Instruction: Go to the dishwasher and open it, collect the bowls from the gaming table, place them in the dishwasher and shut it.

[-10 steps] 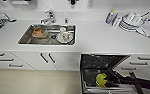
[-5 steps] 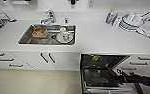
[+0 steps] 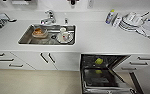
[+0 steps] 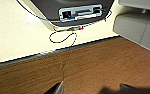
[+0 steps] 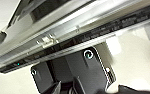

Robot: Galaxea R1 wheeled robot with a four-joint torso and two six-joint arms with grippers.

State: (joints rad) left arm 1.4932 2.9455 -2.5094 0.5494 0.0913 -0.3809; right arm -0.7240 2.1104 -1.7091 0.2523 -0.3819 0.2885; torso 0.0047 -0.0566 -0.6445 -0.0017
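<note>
We're parked facing the white tabletop [image 3: 96, 42], looking down on it from the head view. The dishwasher [image 3: 103, 75] sits below it right of centre, door [image 3: 106, 87] dropped open toward us, dark inside with racks visible. One lime-yellow bowl [image 3: 99, 61] sits in the upper rack area; a second yellow-green patch [image 3: 98, 72] shows lower down, and we can't tell whether that's the other bowl or a reflection. The sink [image 3: 24, 37] to the left holds a bowl with orange contents [image 3: 39, 32] and a cup on a plate [image 3: 64, 37]; the faucet [image 3: 49, 18] is behind it. Stacked plates [image 3: 131, 22] and a bottle [image 3: 109, 16] sit on the tabletop at far right. White drawers [image 3: 6, 61] and cabinet doors [image 3: 47, 60] run to the left of the dishwasher. Right wrist view is close against the dishwasher door's edge [image 5: 73, 37], latch [image 5: 47, 40] showing. Left wrist view sees a wood-pattern floor [image 4: 91, 67], pale floor beyond, and a looped cable [image 4: 62, 37]. End effector state, left and right: can't tell, fingers not readable.
</note>
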